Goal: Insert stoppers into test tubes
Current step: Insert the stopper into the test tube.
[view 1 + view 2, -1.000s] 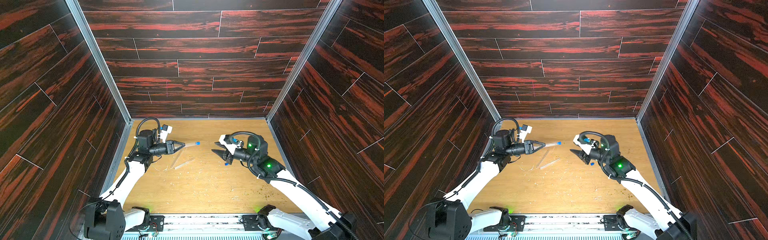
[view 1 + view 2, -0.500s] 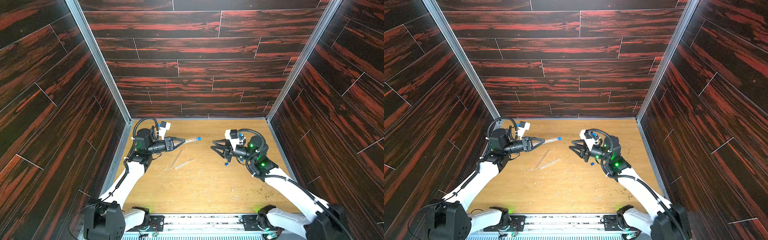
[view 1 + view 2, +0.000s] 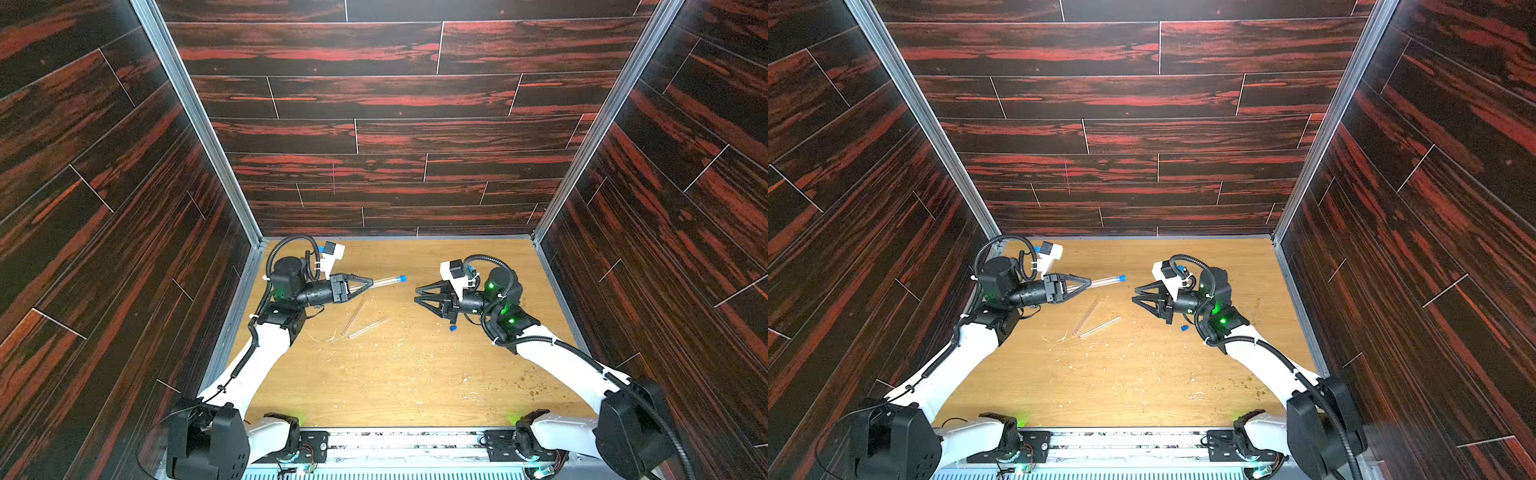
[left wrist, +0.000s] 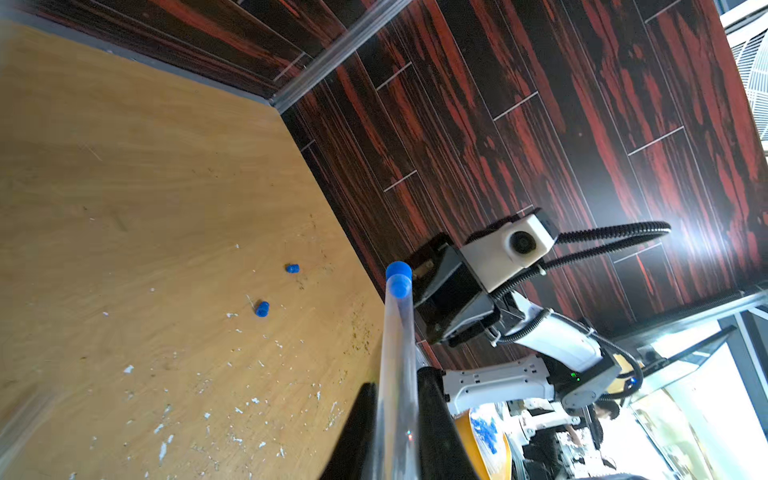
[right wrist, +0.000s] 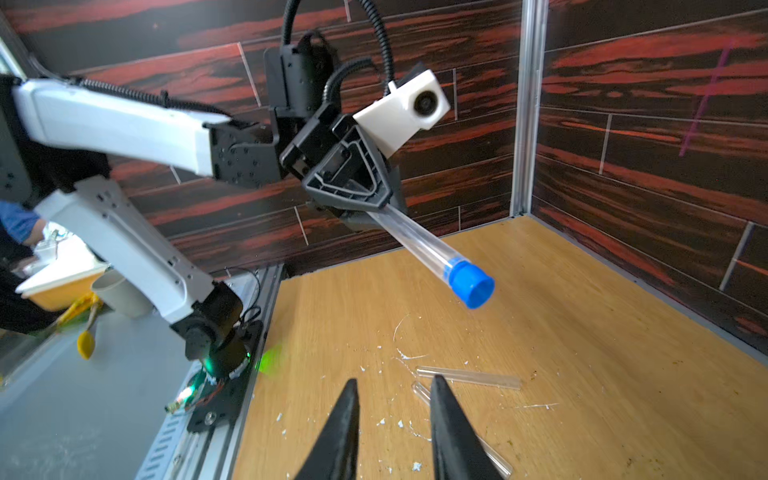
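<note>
Now, above the wooden table (image 3: 395, 374), the left gripper (image 3: 368, 284) is clamped on a stoppered test tube (image 3: 386, 281), its long axis aimed at the right gripper (image 3: 416, 294), parted and seemingly empty. Two bare test tubes (image 3: 368, 327) are seen nearer the left; loose stoppers (image 4: 262, 308), beside the right.

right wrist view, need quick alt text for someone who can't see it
The left gripper holds a clear test tube above the wooden table, with a blue stopper plugged into its free end. On the table lie one bare tube and a second bare tube; the right gripper fills the foreground, fingers apart and empty.
</note>
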Tool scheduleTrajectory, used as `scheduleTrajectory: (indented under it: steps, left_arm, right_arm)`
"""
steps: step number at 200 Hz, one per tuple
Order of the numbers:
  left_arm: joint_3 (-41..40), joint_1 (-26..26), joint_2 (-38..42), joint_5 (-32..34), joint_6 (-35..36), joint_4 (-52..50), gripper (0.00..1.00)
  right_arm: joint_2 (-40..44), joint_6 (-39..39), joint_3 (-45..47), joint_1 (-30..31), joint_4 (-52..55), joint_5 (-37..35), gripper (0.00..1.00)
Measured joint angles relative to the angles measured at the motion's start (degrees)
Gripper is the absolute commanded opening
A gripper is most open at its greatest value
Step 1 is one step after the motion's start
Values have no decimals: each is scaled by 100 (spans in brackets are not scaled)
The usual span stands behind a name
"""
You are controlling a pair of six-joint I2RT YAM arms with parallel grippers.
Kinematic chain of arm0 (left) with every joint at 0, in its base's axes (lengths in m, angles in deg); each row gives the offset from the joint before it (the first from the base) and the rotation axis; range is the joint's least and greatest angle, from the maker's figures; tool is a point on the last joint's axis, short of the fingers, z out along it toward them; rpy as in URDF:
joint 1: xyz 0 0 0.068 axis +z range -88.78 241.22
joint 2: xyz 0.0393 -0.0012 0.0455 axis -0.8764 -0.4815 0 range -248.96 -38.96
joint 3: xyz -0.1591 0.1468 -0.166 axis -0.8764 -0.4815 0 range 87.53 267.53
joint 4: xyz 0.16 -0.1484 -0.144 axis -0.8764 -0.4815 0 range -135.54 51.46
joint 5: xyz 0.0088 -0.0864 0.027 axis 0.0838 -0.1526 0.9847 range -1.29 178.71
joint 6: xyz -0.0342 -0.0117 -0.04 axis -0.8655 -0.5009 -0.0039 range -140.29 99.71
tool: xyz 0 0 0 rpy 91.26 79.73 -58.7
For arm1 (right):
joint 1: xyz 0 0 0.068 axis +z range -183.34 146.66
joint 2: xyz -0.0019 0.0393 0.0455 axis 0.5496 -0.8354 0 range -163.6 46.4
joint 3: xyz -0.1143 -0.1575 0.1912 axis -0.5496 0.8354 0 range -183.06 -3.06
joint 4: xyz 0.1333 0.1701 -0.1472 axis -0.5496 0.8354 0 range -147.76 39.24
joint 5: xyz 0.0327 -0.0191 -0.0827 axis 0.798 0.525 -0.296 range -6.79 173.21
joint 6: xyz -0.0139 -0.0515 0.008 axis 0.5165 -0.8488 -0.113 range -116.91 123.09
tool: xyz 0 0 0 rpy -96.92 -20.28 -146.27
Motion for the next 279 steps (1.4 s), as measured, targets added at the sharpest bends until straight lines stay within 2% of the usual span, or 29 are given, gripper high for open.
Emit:
scheduleTrajectory:
  steps: [178, 246, 279]
  left_arm:
    - [59, -214, -2, -190, 330, -350, 11]
    - [63, -225, -9, -188, 424, -452, 11]
    - [92, -227, -11, -188, 428, -457, 11]
  right_arm:
    - [-299, -369, -345, -160, 4, 260, 30]
    - [-358, -413, -398, -160, 144, 313, 26]
    - [-369, -413, -398, -157, 173, 358, 21]
